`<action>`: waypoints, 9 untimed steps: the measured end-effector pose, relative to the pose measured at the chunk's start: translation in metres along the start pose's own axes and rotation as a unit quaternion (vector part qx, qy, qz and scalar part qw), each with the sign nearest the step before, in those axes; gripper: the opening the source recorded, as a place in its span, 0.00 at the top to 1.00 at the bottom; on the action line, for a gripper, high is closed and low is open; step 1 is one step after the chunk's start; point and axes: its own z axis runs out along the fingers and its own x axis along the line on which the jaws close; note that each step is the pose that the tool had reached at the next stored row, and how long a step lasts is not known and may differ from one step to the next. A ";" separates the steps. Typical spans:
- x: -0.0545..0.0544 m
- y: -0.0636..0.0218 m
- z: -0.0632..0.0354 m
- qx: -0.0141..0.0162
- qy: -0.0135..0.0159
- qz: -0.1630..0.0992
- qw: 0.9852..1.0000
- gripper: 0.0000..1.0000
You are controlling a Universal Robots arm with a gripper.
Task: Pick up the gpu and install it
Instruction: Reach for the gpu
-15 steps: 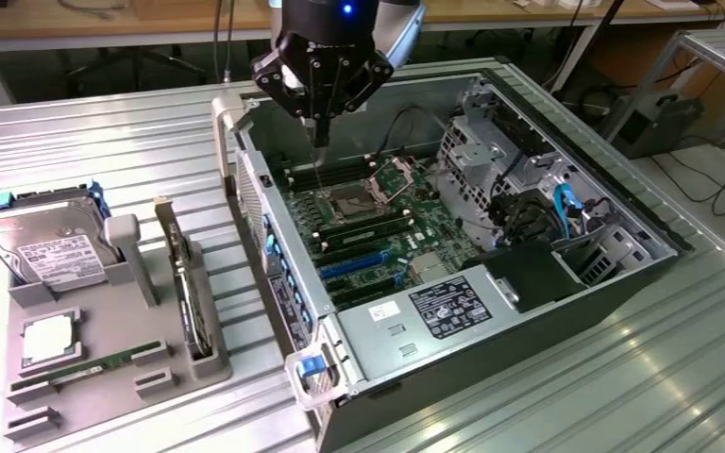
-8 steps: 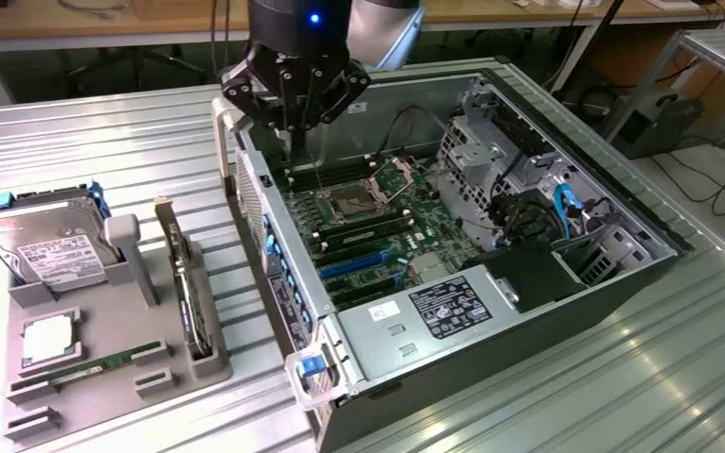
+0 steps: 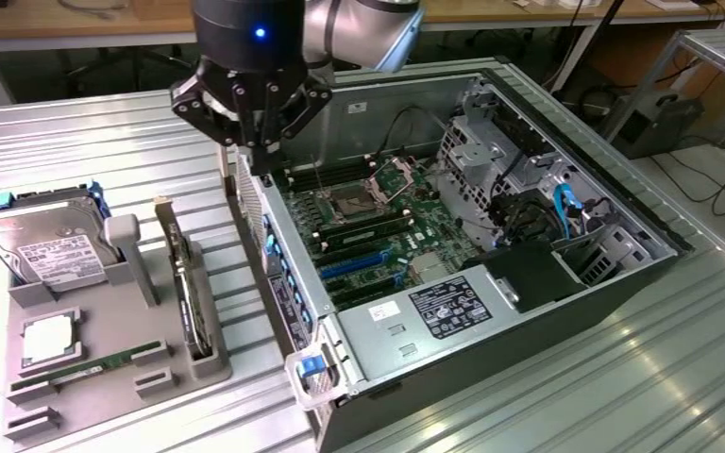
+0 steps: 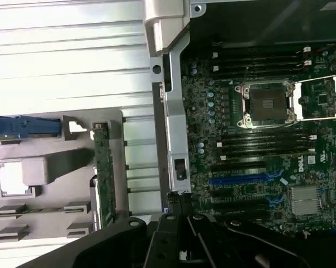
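We found the gpu [image 3: 186,288] standing on its long edge in a slot of the grey fixture tray [image 3: 124,387], on the exterior view's left of the open computer case [image 3: 325,316]. In the wrist view it read as a thin green strip running along the tray's side nearest the case. On the same tray sat a hard drive [image 3: 48,250] with a white label, a square silver chip [image 3: 50,338] and a narrow memory stick [image 3: 86,366].

The gripper [image 3: 261,146] hung from the arm above the case wall that faces the tray, near the far end of that wall and well apart from the gpu. Its fingers looked drawn together with nothing between them. Inside the case the motherboard [image 3: 388,226] lay exposed, with its blue expansion slots [image 3: 352,264] bare.
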 end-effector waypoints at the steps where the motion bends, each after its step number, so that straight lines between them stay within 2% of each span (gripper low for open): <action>1: 0.005 -0.0011 0.0006 0.000 0.000 0.000 1.000 0.89; 9: 0.041 -0.0084 0.0078 0.000 0.000 0.000 1.000 0.89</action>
